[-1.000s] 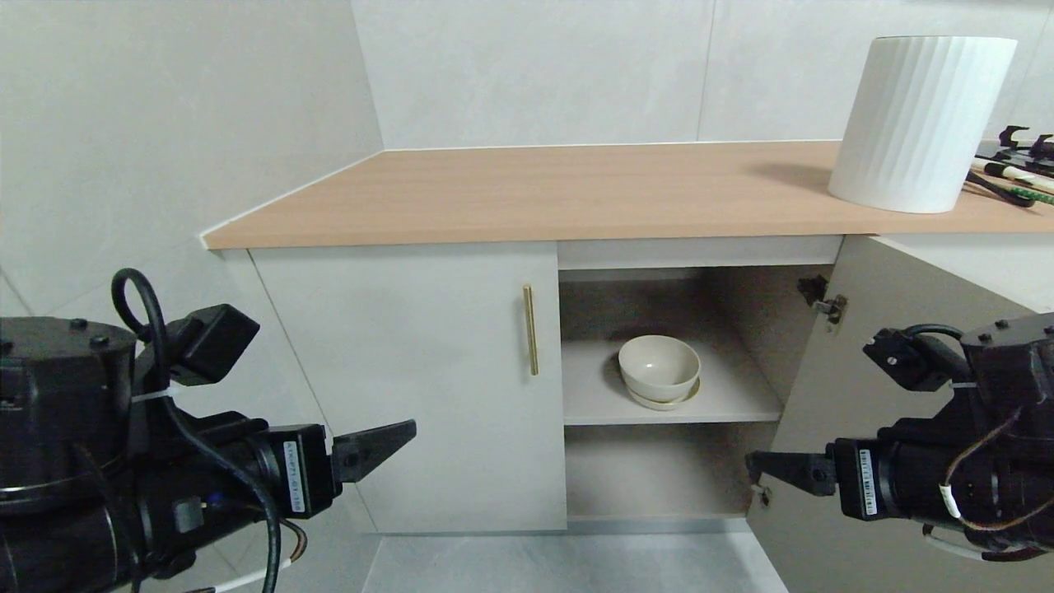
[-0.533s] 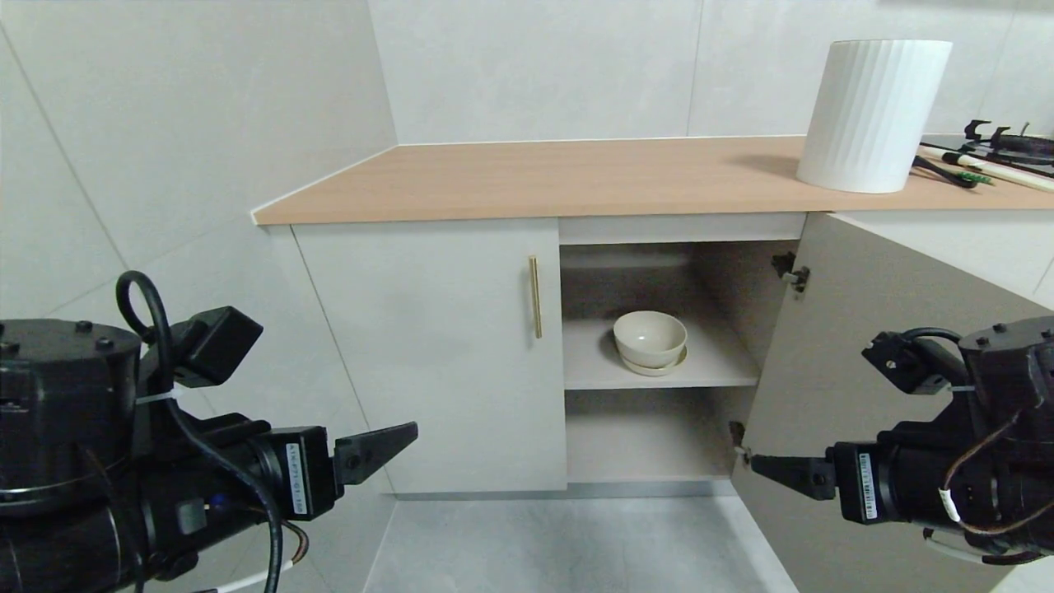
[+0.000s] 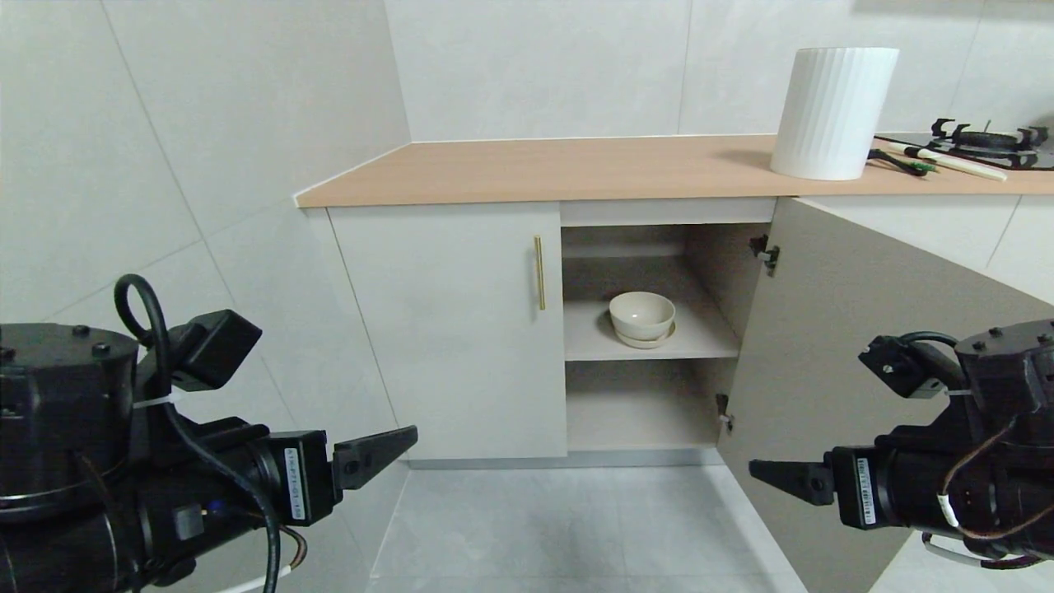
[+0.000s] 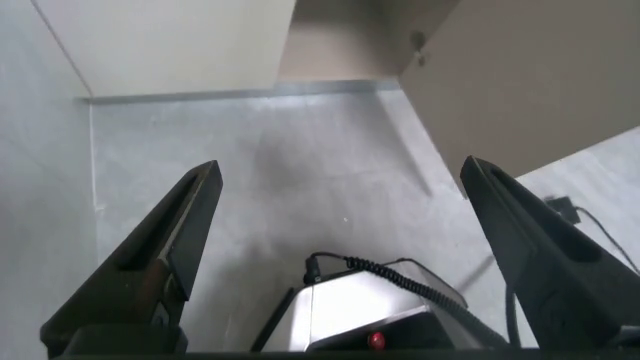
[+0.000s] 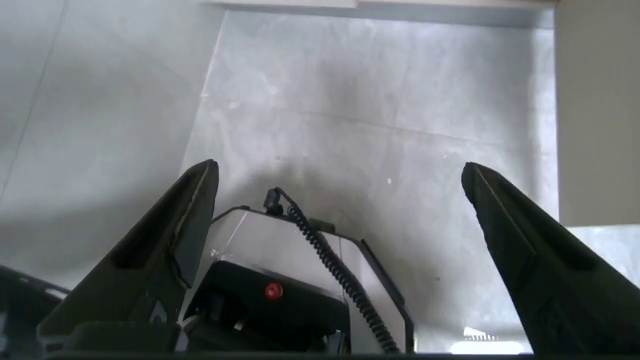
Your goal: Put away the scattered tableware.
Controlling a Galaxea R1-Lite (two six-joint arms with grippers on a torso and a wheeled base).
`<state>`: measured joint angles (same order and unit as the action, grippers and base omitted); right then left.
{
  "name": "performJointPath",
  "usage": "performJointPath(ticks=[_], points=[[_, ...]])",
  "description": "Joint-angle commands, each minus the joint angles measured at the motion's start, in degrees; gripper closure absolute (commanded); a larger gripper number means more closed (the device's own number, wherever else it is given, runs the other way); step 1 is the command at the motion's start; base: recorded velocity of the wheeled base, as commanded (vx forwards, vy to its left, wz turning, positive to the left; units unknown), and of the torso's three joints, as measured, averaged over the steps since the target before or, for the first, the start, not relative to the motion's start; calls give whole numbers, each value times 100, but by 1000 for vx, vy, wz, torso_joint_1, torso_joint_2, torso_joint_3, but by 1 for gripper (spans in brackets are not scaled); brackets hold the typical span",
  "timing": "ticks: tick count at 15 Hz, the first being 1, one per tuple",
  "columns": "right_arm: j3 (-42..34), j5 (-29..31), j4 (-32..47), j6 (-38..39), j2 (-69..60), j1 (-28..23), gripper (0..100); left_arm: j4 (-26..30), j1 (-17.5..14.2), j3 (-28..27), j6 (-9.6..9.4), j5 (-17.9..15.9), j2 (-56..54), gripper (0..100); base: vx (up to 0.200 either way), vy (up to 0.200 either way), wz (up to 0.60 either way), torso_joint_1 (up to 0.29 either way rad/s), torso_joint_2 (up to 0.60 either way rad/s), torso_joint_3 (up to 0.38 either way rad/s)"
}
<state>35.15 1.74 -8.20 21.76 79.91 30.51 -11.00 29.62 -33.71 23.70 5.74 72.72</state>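
While it holds nothing, left gripper (image 4: pixel 340 172): jaws spread wide apart, held low in front of the cabinet (image 3: pixel 667 212), before its left half and well short of it.
Right gripper (image 5: pixel 338 170): jaws likewise wide apart with nothing between them, held low before the cabinet's right half.
Floor (image 3: pixel 560 527): pale grey tiles under both grippers, running up to the cabinet's foot.
Open door (image 3: pixel 823 329): hinged on the cabinet's right side and swung out toward the robot; the right gripper hangs near it.
Closed door (image 3: pixel 453 329): covers the cabinet's left half, with a slim brass handle (image 3: pixel 539 272) upright at its inner edge.
Shelf (image 3: pixel 700 338): the upper level inside the cabinet's open right half.
Bowl (image 3: pixel 641 314): cream, upright, sitting on a plate (image 3: pixel 646 339) of the same colour on that shelf, nearer the closed door than the hinge side.
Countertop (image 3: pixel 535 169): wood-toned slab capping the cabinet.
Ribbed container (image 3: pixel 832 111): white, upright on the countertop above the cabinet's right edge.
Utensils (image 3: pixel 939 156): lying on the countertop just past the container, farther to the cabinet's right.
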Motion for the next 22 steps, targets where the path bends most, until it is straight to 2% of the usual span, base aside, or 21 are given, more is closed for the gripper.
performJointPath(ticks=[1, 8, 15, 20, 22], points=[[1, 1, -6, 4, 16, -2, 0, 1, 0, 22, 3, -3, 23, 0, 0, 0, 0, 0, 0, 0], [-289, 10, 29, 4, -406, -10, 0, -8, 0, -4, -14, 15, 14, 0, 0, 0, 0, 0, 0, 0], [-535, 1, 73, 12, -450, -10, 0, -8, 0, 4, -41, 23, -3, 0, 0, -200, 0, 4, 6, -1], [-509, 10, 469, -5, -538, -37, 0, -8, 0, 4, -50, 15, -12, 0, 0, -200, 0, 3, 5, 3], [-482, 19, 469, -23, -476, -406, 0, -8, 0, 13, -41, 15, -12, 0, 0, -200, 0, -2, 0, 2]])
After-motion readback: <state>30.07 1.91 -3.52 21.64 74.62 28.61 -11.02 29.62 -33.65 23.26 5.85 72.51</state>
